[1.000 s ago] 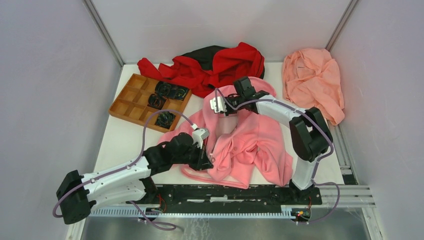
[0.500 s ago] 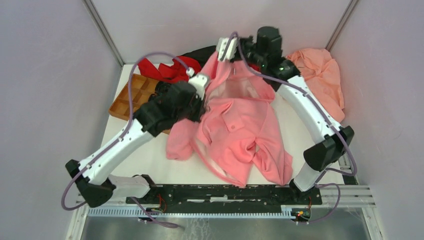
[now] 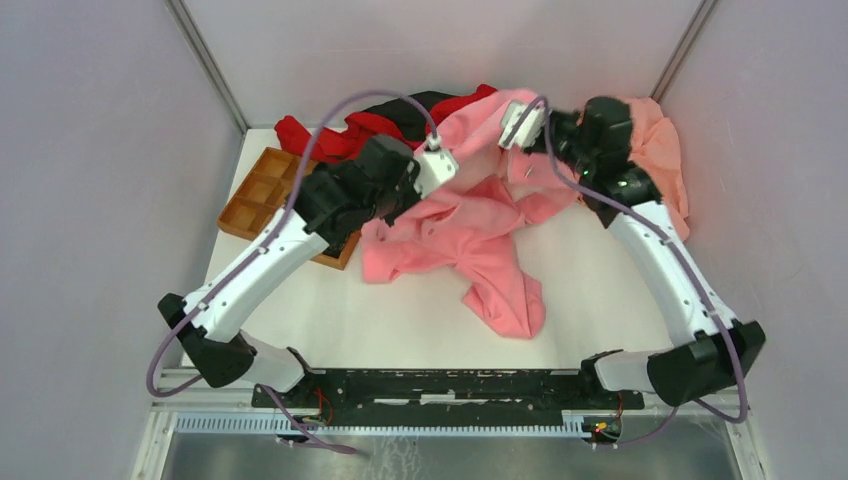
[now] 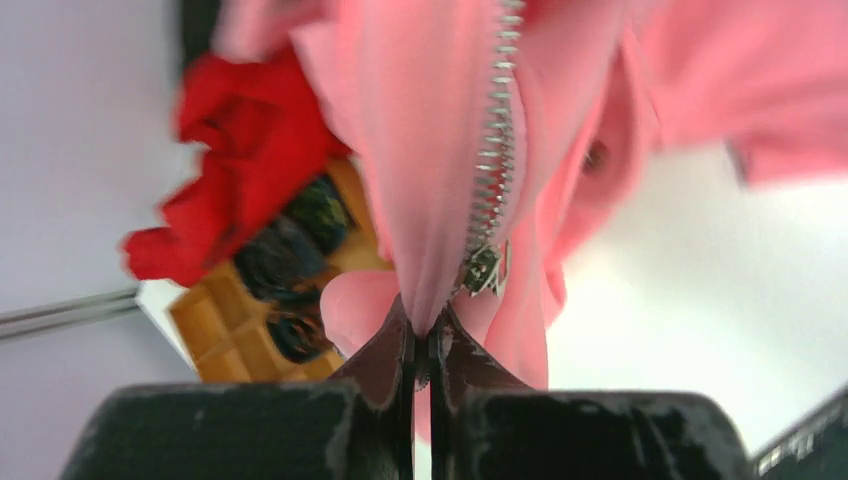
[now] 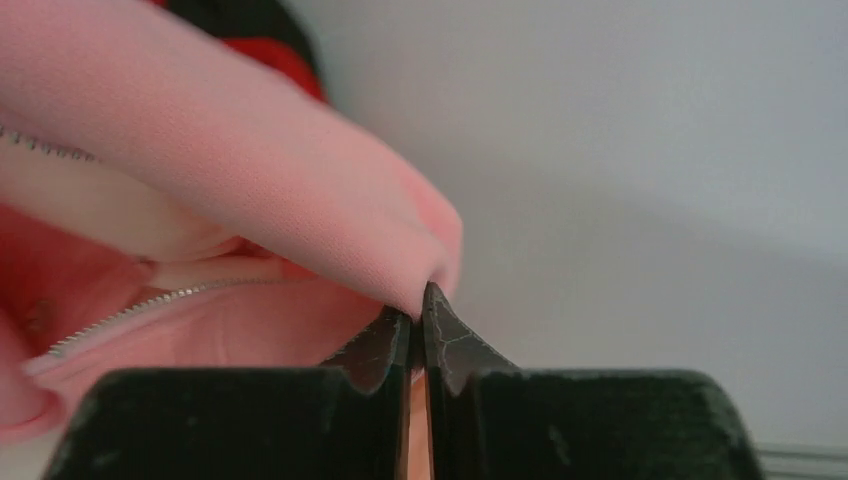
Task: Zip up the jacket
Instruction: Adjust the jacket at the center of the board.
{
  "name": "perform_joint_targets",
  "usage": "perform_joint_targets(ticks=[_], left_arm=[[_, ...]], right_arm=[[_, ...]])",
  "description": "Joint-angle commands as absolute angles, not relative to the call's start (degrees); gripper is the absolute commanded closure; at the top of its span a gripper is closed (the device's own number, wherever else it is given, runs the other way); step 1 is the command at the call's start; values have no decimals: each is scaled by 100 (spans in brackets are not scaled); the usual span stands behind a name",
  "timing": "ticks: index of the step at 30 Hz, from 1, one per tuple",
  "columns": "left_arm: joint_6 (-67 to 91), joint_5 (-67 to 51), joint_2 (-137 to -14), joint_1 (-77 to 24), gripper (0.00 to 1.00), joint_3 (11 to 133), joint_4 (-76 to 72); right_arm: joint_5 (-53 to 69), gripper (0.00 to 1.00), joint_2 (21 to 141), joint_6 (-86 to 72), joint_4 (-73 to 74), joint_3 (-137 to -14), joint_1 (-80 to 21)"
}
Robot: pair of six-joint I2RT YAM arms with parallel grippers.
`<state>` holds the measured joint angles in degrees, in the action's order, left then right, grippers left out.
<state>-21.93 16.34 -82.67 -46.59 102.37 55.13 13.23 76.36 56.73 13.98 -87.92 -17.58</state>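
Note:
The bright pink jacket [image 3: 480, 240] is lifted at its top edge toward the back of the table, and its lower part trails on the white surface. My left gripper [image 3: 425, 195] is shut on the jacket's front edge [image 4: 425, 330], right beside the metal zipper pull [image 4: 483, 270] and its row of teeth [image 4: 495, 130]. Further right, my right gripper [image 3: 535, 148] is shut on a fold of the same jacket [image 5: 418, 305], with zipper teeth [image 5: 130, 310] running off to its left. The two hold points stretch the cloth between them.
A red-and-black garment [image 3: 400, 120] lies at the back behind the jacket. A salmon-peach cloth [image 3: 660, 150] is heaped in the back right corner. A wooden compartment tray [image 3: 265, 195] with dark coiled items sits at the left, under my left arm. Grey walls close in three sides.
My right gripper closed on the jacket. Both arms then rose and swung toward the back, dragging the jacket away from the near edge and stretching its top.

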Motion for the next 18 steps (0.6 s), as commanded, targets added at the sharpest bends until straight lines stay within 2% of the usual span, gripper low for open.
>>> perform_joint_targets(ticks=[1, 5, 7, 10, 13, 15, 18], left_arm=[[-2994, 461, -8234, -4622, 98, 8662, 5820], [-2793, 126, -8343, -4624, 98, 7696, 5616], [-2725, 33, -8322, -4623, 98, 7483, 5584], [-2693, -107, -8078, -4627, 98, 7157, 5314], [-2676, -175, -7769, -4617, 98, 6889, 5013], [-2646, -179, -7567, -4613, 98, 6747, 4882], [-2596, -142, -7400, -4612, 98, 6612, 4779]], right_arm=[[1540, 87, 8001, 5139, 1297, -7046, -1635], [1471, 57, 8575, 4338, 1248, -6720, -1626], [1799, 49, 8670, 4151, 1554, -6897, -1546], [2809, 34, 8342, 4219, 1869, -6949, -1303], [4099, 18, 7722, 4928, 2398, -6797, -1103], [4457, 13, 7362, 5302, 2663, -6579, -1095], [5028, 11, 7042, 6455, 3573, -6423, -1093]])
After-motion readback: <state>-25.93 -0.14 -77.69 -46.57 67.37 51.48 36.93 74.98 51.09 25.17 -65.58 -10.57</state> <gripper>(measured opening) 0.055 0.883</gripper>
